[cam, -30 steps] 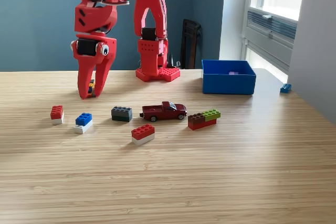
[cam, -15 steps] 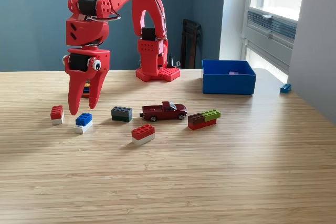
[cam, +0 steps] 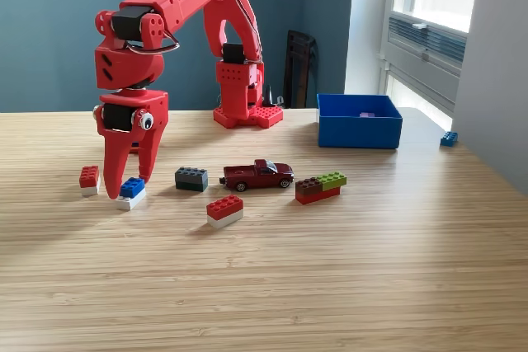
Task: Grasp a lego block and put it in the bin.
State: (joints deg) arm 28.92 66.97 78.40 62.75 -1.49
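Straddling the blue-and-white lego block (cam: 130,193) with the gripper (cam: 129,190), jaws parted.
Gripping nothing as yet (tips reaching down to the worktop (cam: 330,278)); leaving the bin (cam: 359,130) sitting well off toward the exterior view's right.

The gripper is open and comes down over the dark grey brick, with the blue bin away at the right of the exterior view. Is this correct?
Not quite: the brick is wrong. In the exterior view the open gripper straddles the blue-and-white brick; the dark grey brick lies untouched further right. The blue bin does stand at the view's right.
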